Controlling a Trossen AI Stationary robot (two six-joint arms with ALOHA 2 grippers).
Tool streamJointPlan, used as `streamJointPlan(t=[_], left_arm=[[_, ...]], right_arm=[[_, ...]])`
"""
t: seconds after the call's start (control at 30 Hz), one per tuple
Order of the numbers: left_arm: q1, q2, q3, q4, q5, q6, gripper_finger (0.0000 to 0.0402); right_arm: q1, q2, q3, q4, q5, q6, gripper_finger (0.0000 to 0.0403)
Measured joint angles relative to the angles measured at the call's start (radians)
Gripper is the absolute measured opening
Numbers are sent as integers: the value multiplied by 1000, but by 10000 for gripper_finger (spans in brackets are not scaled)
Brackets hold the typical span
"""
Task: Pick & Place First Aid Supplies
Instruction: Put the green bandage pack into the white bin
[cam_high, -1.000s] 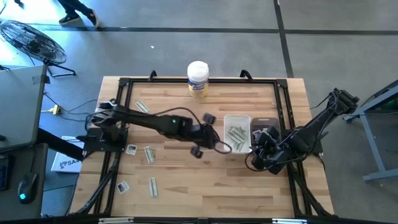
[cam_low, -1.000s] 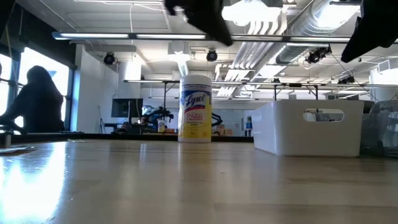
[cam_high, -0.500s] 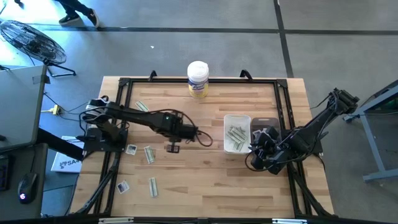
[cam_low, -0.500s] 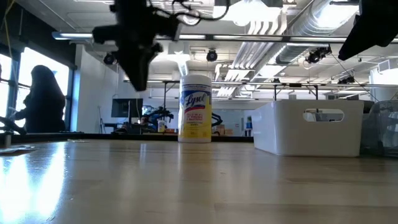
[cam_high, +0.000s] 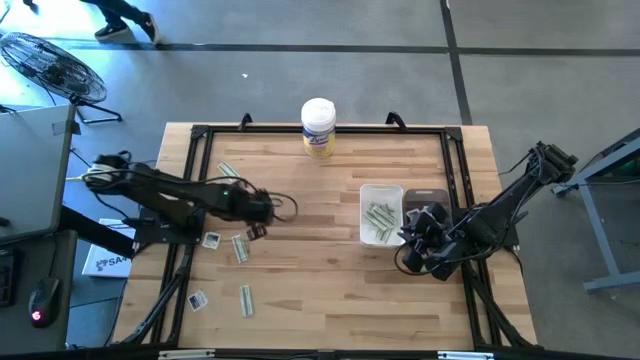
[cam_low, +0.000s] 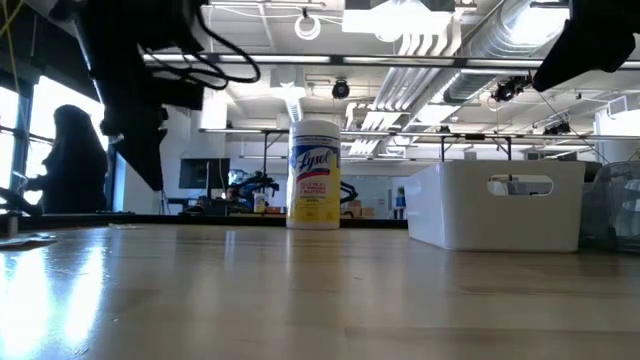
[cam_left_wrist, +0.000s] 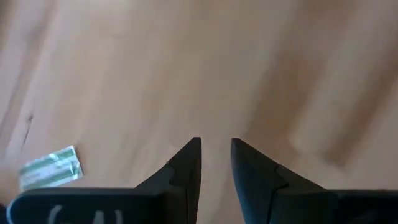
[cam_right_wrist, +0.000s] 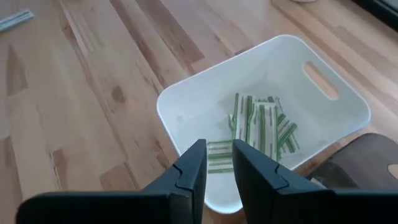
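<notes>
Loose first aid packets lie flat on the left half of the table: pale green-white strips (cam_high: 240, 247), (cam_high: 228, 170), (cam_high: 246, 299) and small white squares (cam_high: 211, 239), (cam_high: 197, 299). More green-white strips (cam_high: 380, 217) (cam_right_wrist: 258, 124) lie inside the white bin (cam_high: 381, 188) (cam_right_wrist: 180, 93). My left gripper (cam_high: 255, 230) (cam_left_wrist: 215, 146) hovers over bare wood just beside a strip (cam_left_wrist: 50, 168), its fingers nearly together and holding nothing. My right gripper (cam_high: 412, 232) (cam_right_wrist: 219, 149) waits at the bin's near right side, slightly open and empty.
A tall white canister with a yellow label (cam_high: 318, 127) (cam_low: 314, 175) stands at the far edge in the middle. A dark object (cam_right_wrist: 367, 168) sits beside the bin on its right. A black frame (cam_high: 300, 131) runs around the tabletop. Bare wood lies between the packets and the bin.
My left arm has swung away from the white bin toward the table's left, crossing the middle of the table, and now hangs over the loose packets on the left. The right arm has kept still.
</notes>
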Motion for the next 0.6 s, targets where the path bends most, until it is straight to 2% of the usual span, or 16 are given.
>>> streamJointPlan(t=[0.17,0.27,0.47,0.6], left_arm=[[87,-77,-148,128,-149,-243,83],[174,-77,-208,162,-184,-356,83],[328,-63,-305,299,-288,-389,83],[374,-63,-359,420,-298,-365,83]], right_arm=[[-5,0,0,5,13,0,71],[-17,0,0,8,12,0,71],[-45,0,0,15,11,-41,71],[-63,0,0,14,12,-52,71]])
